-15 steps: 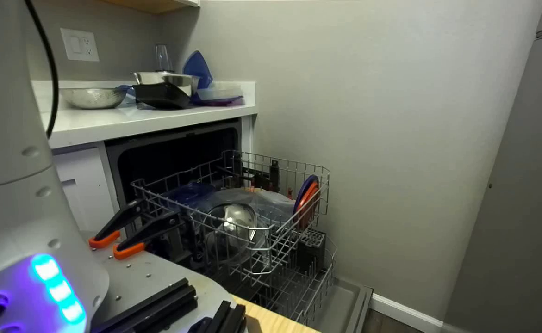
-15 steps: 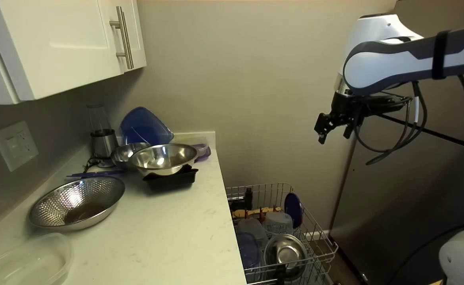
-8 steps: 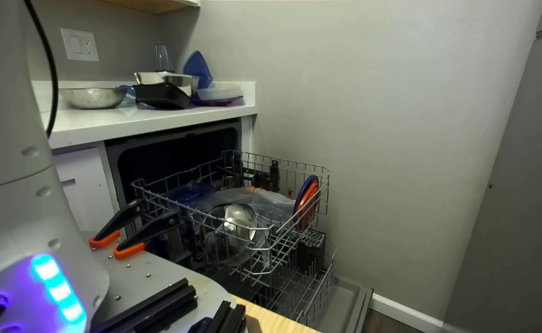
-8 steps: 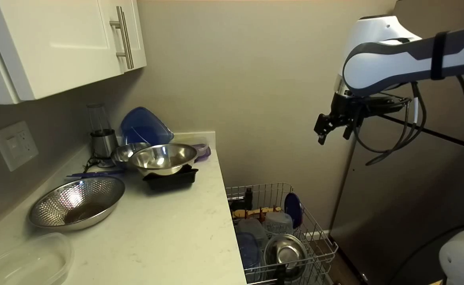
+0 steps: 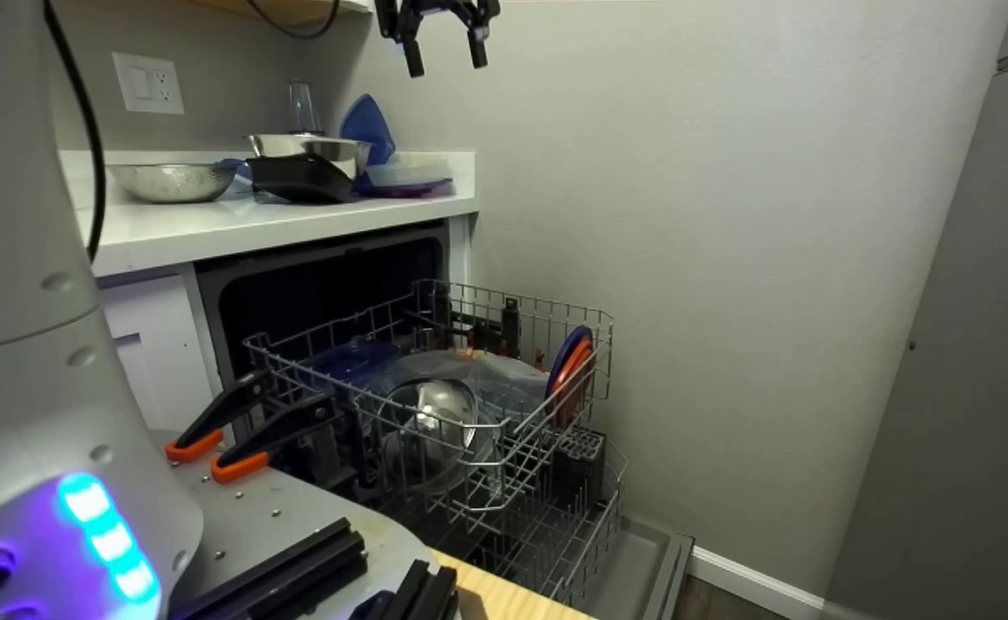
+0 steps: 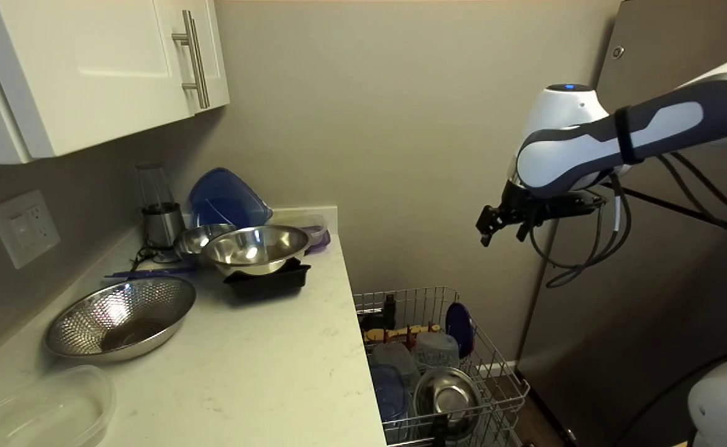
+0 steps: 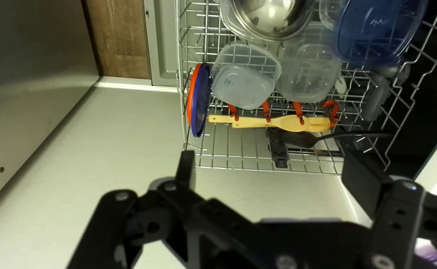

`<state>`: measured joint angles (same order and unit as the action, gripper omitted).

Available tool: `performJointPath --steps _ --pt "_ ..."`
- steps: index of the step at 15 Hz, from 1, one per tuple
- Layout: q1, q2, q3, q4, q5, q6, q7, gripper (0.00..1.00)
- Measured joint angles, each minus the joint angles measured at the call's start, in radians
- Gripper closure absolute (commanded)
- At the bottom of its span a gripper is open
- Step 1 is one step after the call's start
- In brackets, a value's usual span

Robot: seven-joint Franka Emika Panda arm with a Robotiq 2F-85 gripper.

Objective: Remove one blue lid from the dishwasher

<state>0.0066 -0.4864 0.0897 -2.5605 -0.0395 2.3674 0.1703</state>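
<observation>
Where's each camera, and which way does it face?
In an exterior view: beside the robot's base, facing the open dishwasher; base and gripper show.
In an exterior view: above the counter, facing the wall; arm and gripper at right.
Wrist view: mounted behind the gripper, looking down at the rack; both fingers show.
Both exterior views share the counter; all three, the rack's upright blue lid.

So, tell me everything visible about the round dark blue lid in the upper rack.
The dark blue lid is a thin rimmed disc, apparently plastic. It stands on edge, leaning slightly, at one end of the upper rack, close beside an orange lid; contact between them is unclear. The gripper hangs clear of it.
</observation>
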Motion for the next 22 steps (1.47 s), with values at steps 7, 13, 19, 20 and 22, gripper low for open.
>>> performJointPath --steps 7,13,19,20,22 --pt "0.115 0.285 -0.039 -0.014 0.227 0.306 -0.113 0.0" --pt "0.187 0.499 -0.021 0.05 0.497 0.369 -0.295 0.0" --pt "0.146 0.693 0.048 0.162 0.629 0.472 -0.409 0.0" --pt "0.145 0.717 0.05 0.18 0.639 0.482 -0.419 0.0" --pt "0.142 0.756 0.057 0.209 0.657 0.501 -0.433 0.0"
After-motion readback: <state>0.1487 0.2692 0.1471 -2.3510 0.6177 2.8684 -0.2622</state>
